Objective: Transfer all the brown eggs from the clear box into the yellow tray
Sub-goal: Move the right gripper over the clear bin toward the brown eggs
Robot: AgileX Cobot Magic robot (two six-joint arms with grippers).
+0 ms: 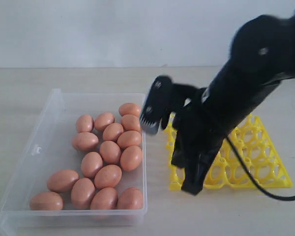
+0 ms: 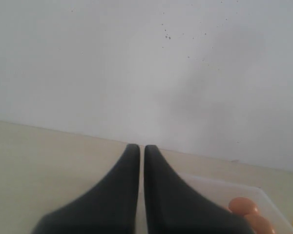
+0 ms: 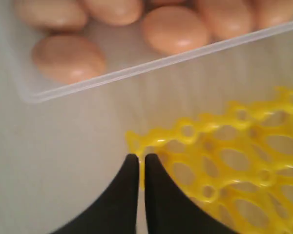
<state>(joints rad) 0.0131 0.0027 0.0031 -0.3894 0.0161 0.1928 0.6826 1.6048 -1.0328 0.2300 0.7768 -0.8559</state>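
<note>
Pale beige matte desk (image 1: 88, 78) fills the lower scene, smooth and bare-looking at the far edge. Plain white wall (image 1: 113, 29) rises right behind it, meeting the desk along a soft straight line. Left wrist view: tiny dark specks (image 2: 166, 35) on wall, faint grey shadow patch. Light even, diffuse.

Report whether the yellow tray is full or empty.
Empty where visible: the tray shows only bare cups, though the arm hides part of it.

The brown eggs (image 1: 110, 151) are looking smooth, softly sheened. The clear box (image 1: 43, 140) is showing transparent plastic, the yellow tray (image 1: 273, 183) smooth plastic.
</note>
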